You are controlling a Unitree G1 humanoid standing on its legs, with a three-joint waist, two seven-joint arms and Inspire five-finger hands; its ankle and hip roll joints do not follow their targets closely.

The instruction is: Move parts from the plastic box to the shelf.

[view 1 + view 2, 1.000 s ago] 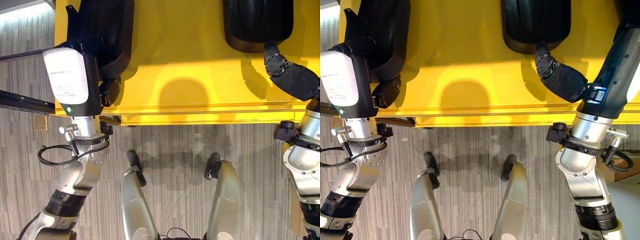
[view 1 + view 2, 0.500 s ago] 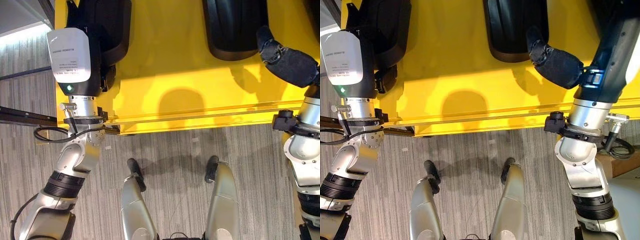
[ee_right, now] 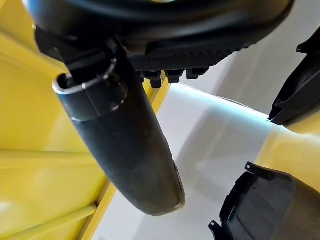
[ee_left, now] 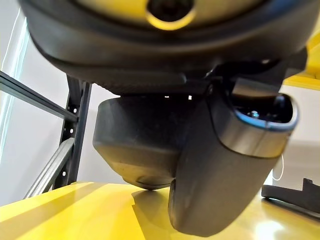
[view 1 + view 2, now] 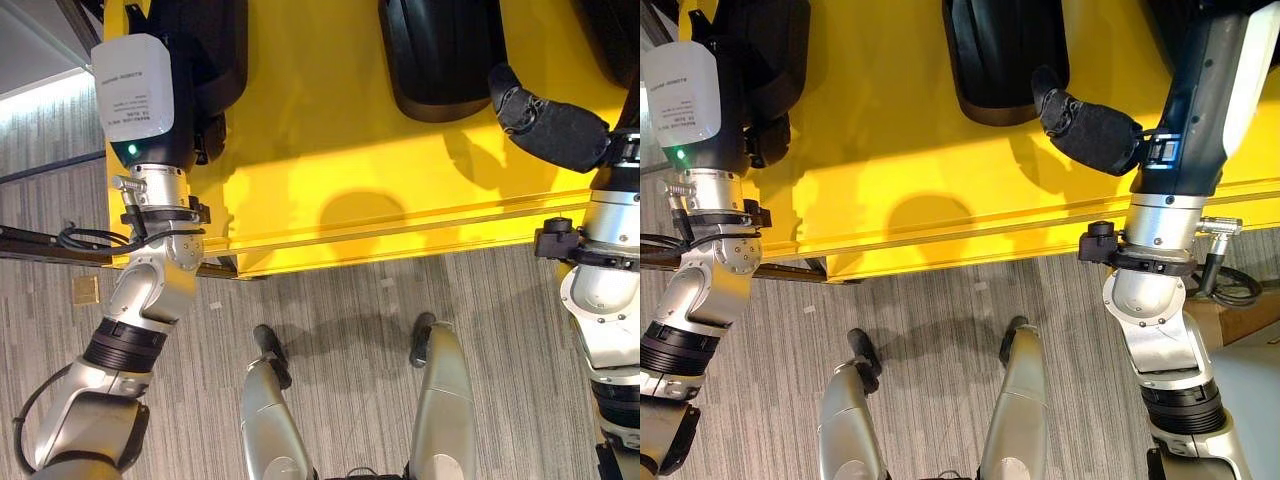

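The yellow shelf board (image 5: 330, 130) looks like smooth painted metal with a soft sheen that catches light. The black parts (image 5: 440, 55) on it look like moulded plastic, matt to faintly glossy. The floor (image 5: 340, 300) is rough, ribbed grey carpet. The right hand (image 5: 1085, 128) has a matt, cloth-like black covering.

black parts (image 5: 440, 55): 3 | yellow shelf (image 5: 330, 150): 1 | hands (image 5: 545, 125): 2

Left arm reaches up from lower left, left hand (image 5: 205, 140) mostly hidden, fingers unreadable. Right arm raised at right, right hand (image 5: 1095, 130) thumb pointing inward, fingers unclear.
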